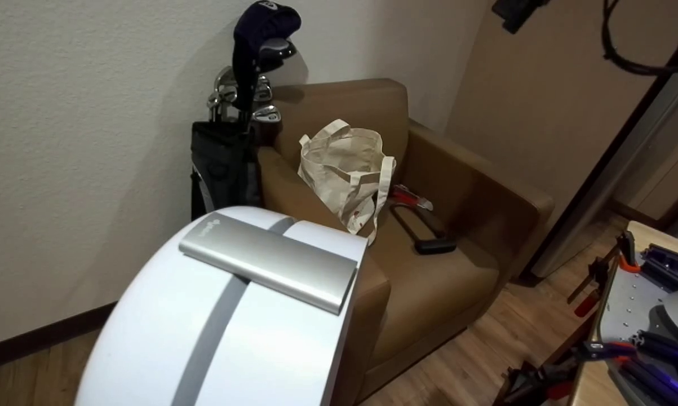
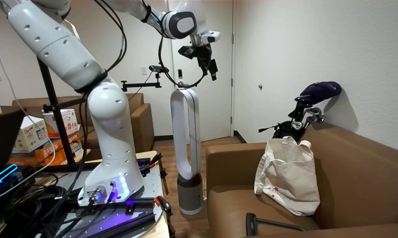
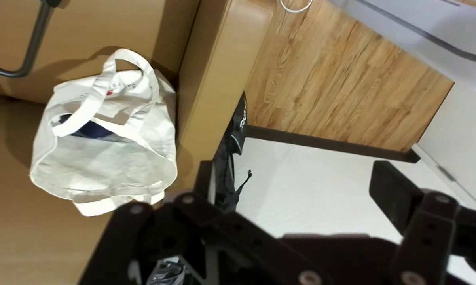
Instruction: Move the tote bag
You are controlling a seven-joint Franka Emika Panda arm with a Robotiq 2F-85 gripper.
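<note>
1 cream canvas tote bag (image 3: 103,152) with 2 loop handles (image 3: 90,103); 1 brown armchair (image 1: 434,287); 1 black U-lock (image 1: 435,246); 1 golf bag (image 1: 225,160) with 1 navy headcover (image 1: 268,23) above irons (image 1: 266,114) that overlap too much to count; 1 bladeless fan (image 2: 195,145); and 1 claw (image 3: 294,178), my own, with 2 fingers (image 3: 394,196). The fingers stand wide apart, pale wall (image 3: 313,198) showing between them in the wrist view. The tote bag sits on the armchair's seat (image 2: 235,205), mouth open and upward, in the corner by the backrest (image 1: 341,101) and an armrest (image 2: 233,155), the U-lock near it. Relative to my claw it is well apart: in an exterior view the tote bag (image 2: 291,175) lies lower and to the right; in the wrist view it lies to the left of the fingers and farther off.

The wrist view alone shows a dark blue patch (image 3: 90,130) inside the tote bag's mouth, beneath a handle; whether this is contents or cloth I cannot tell. Visible in an exterior view alone are a red tool (image 1: 403,195), just beside the tote bag and too small to name more closely, and a silver bar (image 1: 268,259) lettered "dyson" on the fan's rim. Most of my arm (image 2: 58,49) and, at the far left, 1 brown couch (image 2: 142,129) and at least 3 boxes (image 2: 30,138) likewise appear in an exterior view only.
</note>
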